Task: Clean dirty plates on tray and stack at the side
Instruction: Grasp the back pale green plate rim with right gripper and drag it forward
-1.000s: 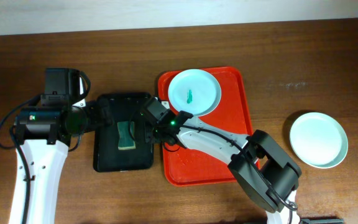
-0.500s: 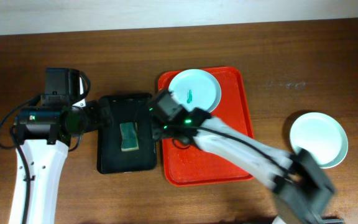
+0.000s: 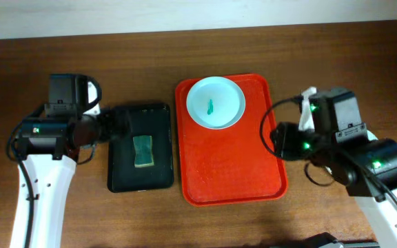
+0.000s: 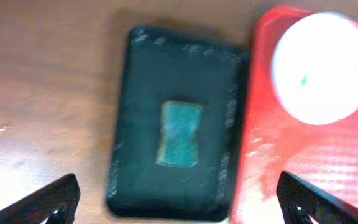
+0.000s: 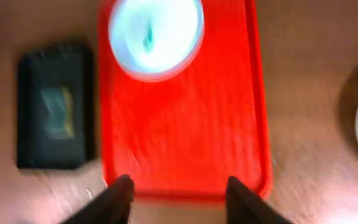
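Right pincer (image 5: 179, 188) withdrew rightward; sponge (image 3: 142, 151) stays in black tray (image 3: 119, 178).

No writing, label, brand or number can be read anywhere — not on the large red-orange rectangular plastic tray (image 3: 233, 172), the smaller black rectangular tray (image 3: 124, 176), the round pale plate (image 3: 225, 96), the black housing of the left arm (image 3: 43, 131) or the black housing of the right arm (image 3: 381, 162). Both wrist views are too blurred to show any lettering. The plate's one mark is a small teal-green smear (image 3: 211, 107) — a stain, not a sign.
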